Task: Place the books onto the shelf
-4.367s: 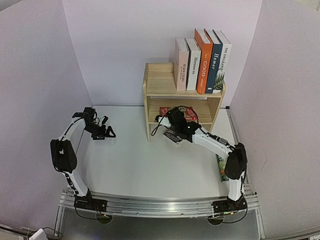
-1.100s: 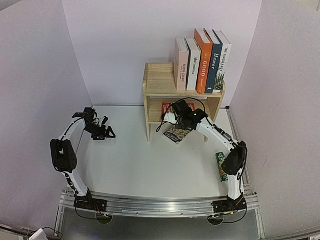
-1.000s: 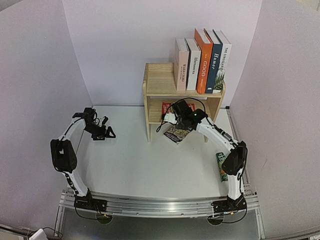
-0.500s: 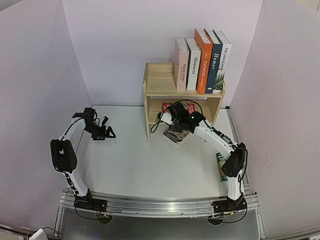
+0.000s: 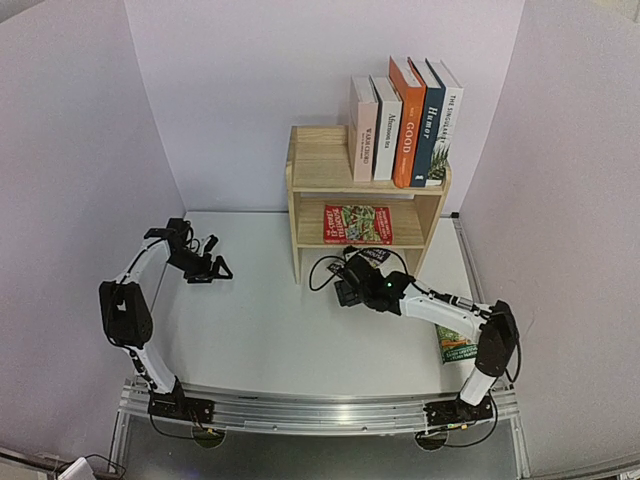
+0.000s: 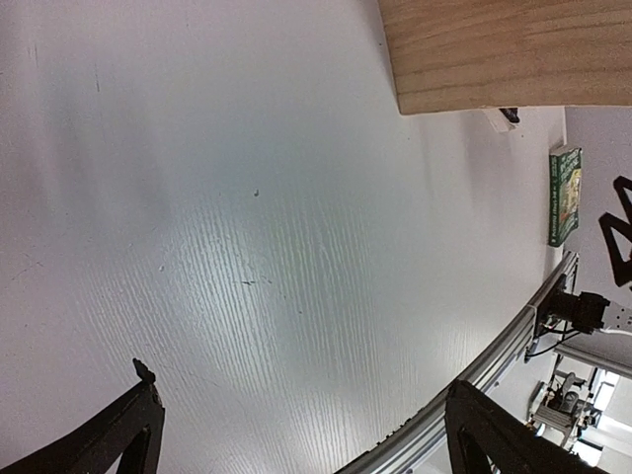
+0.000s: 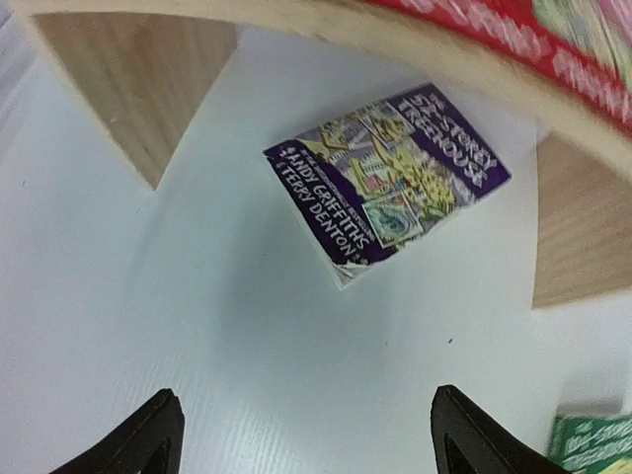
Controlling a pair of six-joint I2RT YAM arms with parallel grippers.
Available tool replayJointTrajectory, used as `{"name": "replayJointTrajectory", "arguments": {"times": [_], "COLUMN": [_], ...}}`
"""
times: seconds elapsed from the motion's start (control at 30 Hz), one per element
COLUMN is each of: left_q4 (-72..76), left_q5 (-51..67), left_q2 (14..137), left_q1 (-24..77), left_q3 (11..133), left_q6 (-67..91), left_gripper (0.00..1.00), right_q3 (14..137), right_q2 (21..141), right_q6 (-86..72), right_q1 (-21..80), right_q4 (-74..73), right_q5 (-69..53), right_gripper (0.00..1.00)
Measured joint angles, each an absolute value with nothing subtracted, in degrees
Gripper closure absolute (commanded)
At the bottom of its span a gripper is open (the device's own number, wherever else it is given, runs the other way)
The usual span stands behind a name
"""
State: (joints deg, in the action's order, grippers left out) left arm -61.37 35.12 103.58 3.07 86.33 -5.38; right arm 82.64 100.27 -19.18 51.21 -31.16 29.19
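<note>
Two books lie off the shelf (image 5: 320, 165): a purple book (image 7: 387, 188) flat on the table (image 5: 260, 320) at its foot, a green book (image 5: 457, 345) out to its right. Right hand (image 7: 306, 407) hangs open and empty just before the shelf's foot; left hand (image 5: 213, 268), open too, sits well left of the shelf. I'd worry a flat pinch shoves the purple book under the shelf, or jolts it.

Eight books (image 5: 405, 125), one wooden shelf (image 5: 320, 165) and two robot arms (image 5: 440, 308).
</note>
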Motion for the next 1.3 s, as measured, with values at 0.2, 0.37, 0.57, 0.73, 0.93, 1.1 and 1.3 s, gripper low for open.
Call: {"name": "replayJointTrajectory", "arguments": {"times": [0.2, 0.37, 0.57, 0.73, 0.93, 1.1, 1.3], "left_q4": [-60.9, -60.9, -60.0, -59.5, -59.4, -59.4, -59.4], "left_q5": [36.0, 36.0, 35.9, 35.9, 35.9, 36.0, 36.2], "left_q2": [101.6, 99.3, 97.8, 96.3, 95.4, 95.4, 95.4], "left_q1": [3.1, 3.1, 3.1, 3.1, 3.1, 3.1, 3.1], "left_q3": [84.9, 83.3, 82.7, 82.1, 81.6, 81.6, 81.6], "left_q6": [-6.3, -6.8, -7.5, -7.6, -7.7, -7.7, -7.7], "left_gripper": [0.01, 0.01, 0.01, 0.01, 0.01, 0.01, 0.01], "right_q3": [70.8, 66.7, 66.5, 63.4, 61.4, 61.4, 62.9], "right_q2": [99.6, 100.4, 105.2, 110.2, 114.0, 116.1, 118.2], "right_q6": [-45.2, -59.3, -71.8, -77.7, -78.8, -79.2, -80.0], "right_q1": [48.3, 42.1, 38.9, 38.2, 37.2, 35.8, 34.2], "right_q4": [-25.3, -18.6, -10.4, -1.4, 10.1, 15.5, 18.3], "right_q5": [28.0, 26.6, 26.9, 26.8, 26.1, 24.3, 22.4], "right_gripper": [0.13, 0.21, 0.33, 0.33, 0.37, 0.47, 0.53]}}
